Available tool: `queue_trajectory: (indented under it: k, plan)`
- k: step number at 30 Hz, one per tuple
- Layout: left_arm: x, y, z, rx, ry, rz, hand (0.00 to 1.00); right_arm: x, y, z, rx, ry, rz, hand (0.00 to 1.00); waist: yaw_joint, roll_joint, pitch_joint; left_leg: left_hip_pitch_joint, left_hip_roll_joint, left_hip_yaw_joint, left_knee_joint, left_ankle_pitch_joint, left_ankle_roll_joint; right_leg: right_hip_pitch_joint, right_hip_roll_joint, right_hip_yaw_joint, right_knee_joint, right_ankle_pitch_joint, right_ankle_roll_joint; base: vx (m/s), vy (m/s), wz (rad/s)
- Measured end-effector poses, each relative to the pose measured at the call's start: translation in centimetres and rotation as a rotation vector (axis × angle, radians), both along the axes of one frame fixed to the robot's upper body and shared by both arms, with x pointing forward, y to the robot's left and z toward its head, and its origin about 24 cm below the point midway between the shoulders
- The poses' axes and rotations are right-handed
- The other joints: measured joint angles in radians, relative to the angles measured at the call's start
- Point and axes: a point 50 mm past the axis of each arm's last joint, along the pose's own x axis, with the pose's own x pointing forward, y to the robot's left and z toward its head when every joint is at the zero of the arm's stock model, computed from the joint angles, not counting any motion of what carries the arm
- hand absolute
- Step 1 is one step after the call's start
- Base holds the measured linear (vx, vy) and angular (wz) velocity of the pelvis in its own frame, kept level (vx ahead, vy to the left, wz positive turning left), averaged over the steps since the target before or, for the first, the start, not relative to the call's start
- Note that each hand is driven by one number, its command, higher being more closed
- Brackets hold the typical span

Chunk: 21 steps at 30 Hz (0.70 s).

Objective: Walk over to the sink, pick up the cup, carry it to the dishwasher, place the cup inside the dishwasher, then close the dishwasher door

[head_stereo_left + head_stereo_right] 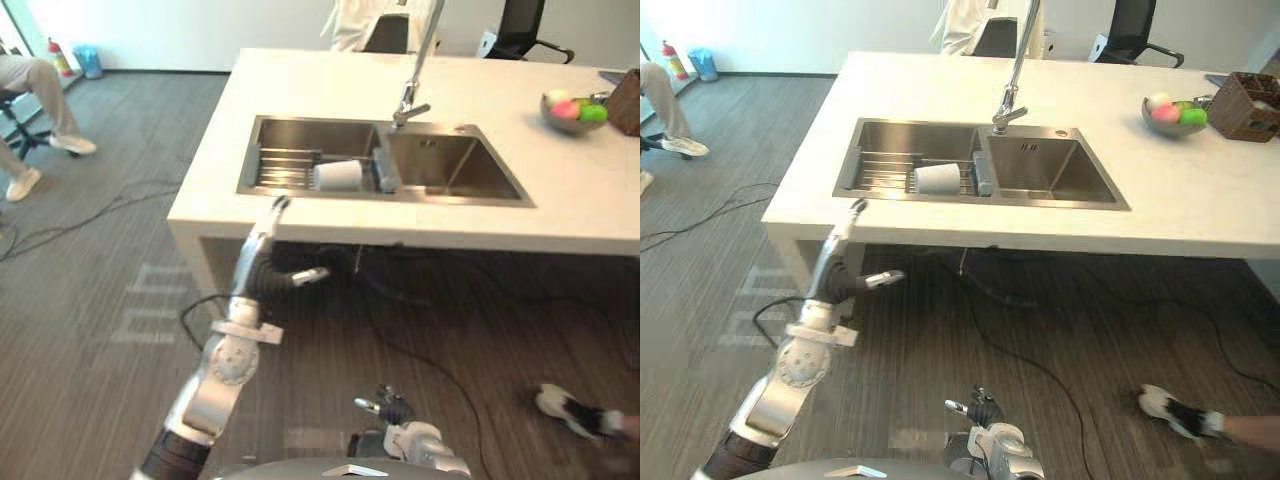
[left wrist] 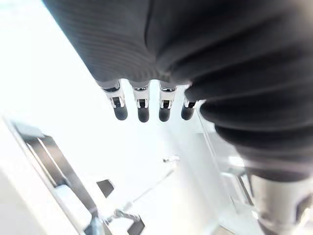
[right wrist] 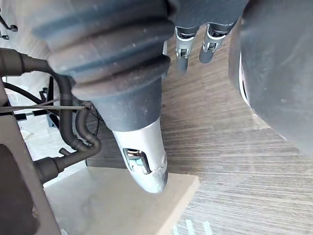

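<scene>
The left hand (image 1: 260, 258) holds its fingers (image 1: 272, 218) straight and empty, pointing at the bench (image 1: 580, 200) edge. The cup (image 1: 338, 175) lies on its side in the sink (image 1: 300, 133), at one o'clock. The right hand (image 1: 390, 410) hangs low and relaxed. Grasping, carrying, loading and closing the door all remain.

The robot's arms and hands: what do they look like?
The left arm and right arm are silver-grey. A dark ribbed cover wraps the left hand and right hand at the base of the thumb. The left fingers are slim, silver, dark-tipped.
</scene>
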Motion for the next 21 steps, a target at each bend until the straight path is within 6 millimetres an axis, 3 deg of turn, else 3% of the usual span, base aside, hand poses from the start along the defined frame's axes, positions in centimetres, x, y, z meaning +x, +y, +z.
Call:
queue_trajectory:
  k: [1,3,4,5,6,7,8,9,10,12,13,15,16,17,19,20,21]
  plan:
    - [0.2,-0.5,0.4,0.017,-0.018,-0.026,0.0,0.1,0.0,0.1,0.0,-0.006,0.002,0.0,-0.005,0.003,0.001,0.006,0.016,-0.006,0.0,-0.008,-0.013,-0.004,0.004,-0.004,-0.087,0.007,-0.003,0.36,-0.251,0.2]
    - [1.1,-1.8,2.2,0.066,-0.075,-0.071,0.0,0.4,0.3,0.3,0.005,-0.011,0.012,0.0,-0.014,0.006,-0.001,0.032,0.076,-0.01,0.027,-0.063,-0.084,-0.009,0.012,0.049,-0.443,0.14,-0.016,0.36,-0.328,0.09]
    - [1.3,-2.0,2.5,0.075,-0.077,-0.077,0.0,0.4,0.3,0.3,0.009,-0.011,0.016,0.0,-0.017,0.009,-0.003,0.033,0.094,-0.009,0.053,-0.091,-0.103,-0.007,0.017,0.082,-0.504,0.179,-0.017,0.39,-0.38,-0.07]
    - [1.5,-2.2,2.9,0.09,-0.085,-0.078,0.0,0.1,0.6,0.4,0.019,-0.013,0.02,0.0,-0.018,-0.005,-0.011,0.031,0.123,-0.008,0.121,-0.155,-0.151,0.004,0.029,0.162,-0.596,0.233,-0.022,0.51,-0.545,-0.16]
    - [1.5,-2.2,2.9,0.102,-0.074,-0.073,0.0,-0.2,0.7,0.5,0.025,-0.012,0.038,0.0,-0.017,-0.005,-0.027,0.047,0.16,-0.008,0.177,-0.218,-0.193,0.01,0.041,0.191,-0.606,0.373,0.06,0.43,-0.466,-0.18]
    - [1.4,-2.5,2.5,0.105,-0.051,-0.077,0.0,0.0,0.2,0.7,0.013,-0.018,0.039,0.0,-0.018,0.025,-0.031,0.055,0.194,-0.007,0.193,-0.233,-0.206,0.009,0.068,0.188,-0.585,0.405,0.087,0.46,-0.487,-0.15]
    - [1.0,-3.8,2.2,0.098,-0.011,-0.118,0.0,0.2,-1.1,1.0,-0.023,-0.021,0.045,0.0,-0.028,0.078,-0.036,0.054,0.239,-0.009,0.195,-0.232,-0.208,0.008,0.111,0.169,-0.551,0.367,0.063,0.37,-0.34,-0.01]
    - [0.6,-5.1,2.4,0.098,-0.016,-0.172,0.0,0.2,-1.6,1.1,-0.031,-0.013,0.046,0.0,-0.026,0.092,-0.037,0.059,0.235,-0.001,0.182,-0.192,-0.205,0.0,0.116,0.165,-0.496,0.33,0.051,0.42,-0.399,0.07]
    - [0.5,-5.5,2.7,0.101,-0.023,-0.193,0.0,0.2,-1.6,1.1,-0.027,-0.008,0.047,0.0,-0.027,0.093,-0.039,0.074,0.235,0.007,0.172,-0.164,-0.21,-0.001,0.114,0.162,-0.462,0.31,0.054,0.36,-0.346,0.12]
    - [0.3,-6.2,3.6,0.097,-0.06,-0.218,0.0,-0.2,-1.3,1.0,-0.019,0.02,0.101,0.0,-0.026,0.077,-0.04,0.118,0.241,-0.011,0.188,-0.101,-0.219,-0.008,0.117,0.156,-0.329,0.187,0.04,0.27,-0.29,0.09]
    - [0.2,-6.3,3.6,0.099,-0.059,-0.22,0.0,-0.2,-1.2,1.0,-0.025,0.025,0.119,0.0,-0.026,0.074,-0.042,0.111,0.246,-0.022,0.217,-0.089,-0.213,-0.006,0.118,0.151,-0.311,0.162,0.031,0.22,-0.262,0.03]
    - [0.1,-6.5,3.1,0.133,-0.041,-0.23,0.0,-0.4,-1.2,0.9,-0.033,0.05,0.168,0.0,-0.025,0.071,-0.044,0.027,0.275,-0.06,0.378,-0.023,-0.135,0.018,0.134,0.144,-0.321,0.131,0.022,0.19,-0.228,0.01]
    - [0.4,-6.5,2.7,0.155,-0.01,-0.223,0.0,-0.7,-1.1,0.8,-0.034,0.08,0.205,0.0,-0.025,0.072,-0.039,-0.052,0.312,-0.065,0.525,0.099,-0.087,0.075,0.154,0.143,-0.387,0.137,0.002,0.2,-0.176,-0.03]
    - [0.6,-6.2,2.3,0.179,0.007,-0.207,0.0,-0.9,-1.1,0.6,-0.019,0.108,0.219,0.0,-0.023,0.068,-0.035,-0.091,0.33,-0.069,0.598,0.14,-0.086,0.12,0.165,0.143,-0.441,0.147,-0.012,0.28,-0.175,-0.05]
    - [1.2,-5.7,1.5,0.222,0.045,-0.172,0.0,-1.8,-1.5,0.0,-0.011,0.173,0.222,0.0,-0.025,0.067,-0.033,-0.14,0.3,-0.054,0.657,-0.053,-0.102,0.229,0.162,0.147,-0.545,0.171,-0.036,0.27,-0.104,-0.05]
    - [1.3,-5.5,1.4,0.235,0.05,-0.162,0.0,-2.0,-1.6,-0.2,-0.01,0.19,0.22,0.0,-0.024,0.067,-0.032,-0.145,0.28,-0.043,0.627,-0.086,-0.103,0.255,0.157,0.148,-0.567,0.176,-0.032,0.27,-0.063,-0.17]
    - [1.7,-4.7,1.3,0.258,0.056,-0.134,0.0,-2.1,-1.6,-0.5,-0.008,0.218,0.234,0.0,-0.018,0.066,-0.033,-0.15,0.225,-0.018,0.493,-0.126,-0.1,0.291,0.144,0.149,-0.599,0.192,-0.014,0.2,-0.016,-0.18]
